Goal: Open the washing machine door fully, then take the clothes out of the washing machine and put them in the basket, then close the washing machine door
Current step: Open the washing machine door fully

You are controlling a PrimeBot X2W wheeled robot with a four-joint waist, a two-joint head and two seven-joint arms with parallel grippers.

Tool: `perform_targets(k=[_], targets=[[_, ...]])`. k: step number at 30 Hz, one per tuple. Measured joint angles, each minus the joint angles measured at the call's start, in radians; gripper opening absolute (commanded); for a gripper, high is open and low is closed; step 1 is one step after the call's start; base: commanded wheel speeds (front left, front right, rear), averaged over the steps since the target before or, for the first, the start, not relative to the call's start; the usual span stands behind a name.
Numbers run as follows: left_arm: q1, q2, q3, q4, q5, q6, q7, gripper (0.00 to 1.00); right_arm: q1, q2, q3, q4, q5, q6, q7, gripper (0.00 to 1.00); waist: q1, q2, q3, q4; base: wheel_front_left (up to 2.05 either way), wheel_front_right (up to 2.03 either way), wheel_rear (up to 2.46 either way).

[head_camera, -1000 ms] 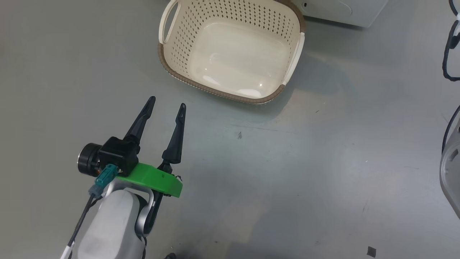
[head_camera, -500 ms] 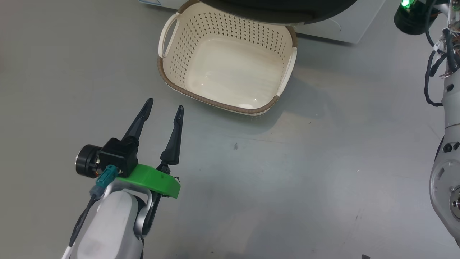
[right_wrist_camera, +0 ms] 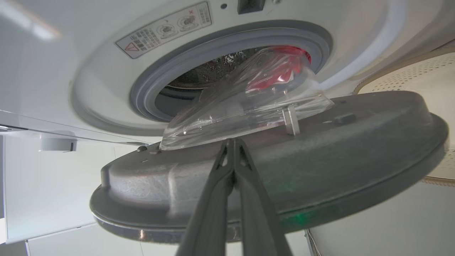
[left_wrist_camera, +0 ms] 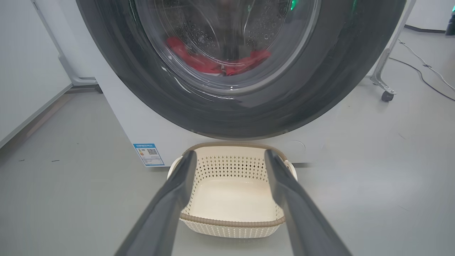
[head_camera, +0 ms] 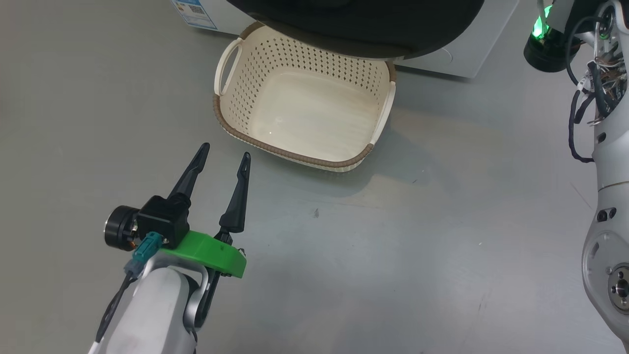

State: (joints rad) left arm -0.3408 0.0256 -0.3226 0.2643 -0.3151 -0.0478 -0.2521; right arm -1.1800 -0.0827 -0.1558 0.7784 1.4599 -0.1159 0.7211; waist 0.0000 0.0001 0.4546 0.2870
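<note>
The white washing machine stands on a grey floor with its washing machine door swung partway out from the grey-ringed drum mouth. In the right wrist view the door's dull grey inner face and clear bulging bowl stand clear of that mouth. From the head view the glossy black rim overhangs the far edge of the basket. The cream, brown-rimmed basket sits on the floor just in front of the machine, upright, its pale bottom showing and one side handle turned to the robot's left. The clothes, bright red, lie low inside the steel drum, seen through the door glass in the left wrist view and through the bowl in the right wrist view. The left gripper hovers above the floor on the near side of the basket, near it but apart. Its two dark fingers are spread wide with nothing between them, pointing toward the basket and the machine. The right gripper has its fingers pressed tightly together, clasping nothing, with the tips at the door's inner face just below the base of the bowl; whether they touch it cannot be told. The right arm rises along the head view's right edge. A small blue sticker marks the machine's lower front corner.
</note>
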Motion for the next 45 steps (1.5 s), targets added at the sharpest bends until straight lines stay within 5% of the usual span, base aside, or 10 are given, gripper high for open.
perform_targets(k=[21, 27, 37, 45], targets=[[0.018, 0.000, 0.006, -0.003, 0.002, 0.000, 0.000, 1.00, 0.022, 0.005, 0.044, -0.004, 0.006, 0.002, 0.005, 0.00, 0.0000, 0.0000, -0.024, -0.007, 0.00, 0.00, 0.00], [0.024, 0.000, 0.020, 0.001, 0.002, 0.000, 0.000, 1.00, 0.049, 0.002, 0.085, -0.027, -0.062, 0.064, -0.038, 0.00, 0.0000, 0.0000, -0.042, -0.011, 0.00, 0.00, 0.00], [0.051, 0.001, 0.038, 0.013, 0.009, 0.009, 0.000, 1.00, 0.109, -0.101, 0.230, -0.104, -0.310, 0.239, -0.180, 0.00, 0.0000, 0.0000, -0.091, -0.025, 0.00, 0.00, 0.00], [0.068, 0.001, 0.060, 0.013, 0.011, 0.009, 0.000, 1.00, 0.192, -0.158, 0.361, -0.191, -0.507, 0.247, -0.315, 0.00, 0.0000, 0.0000, -0.140, -0.045, 0.00, 0.00, 0.00]])
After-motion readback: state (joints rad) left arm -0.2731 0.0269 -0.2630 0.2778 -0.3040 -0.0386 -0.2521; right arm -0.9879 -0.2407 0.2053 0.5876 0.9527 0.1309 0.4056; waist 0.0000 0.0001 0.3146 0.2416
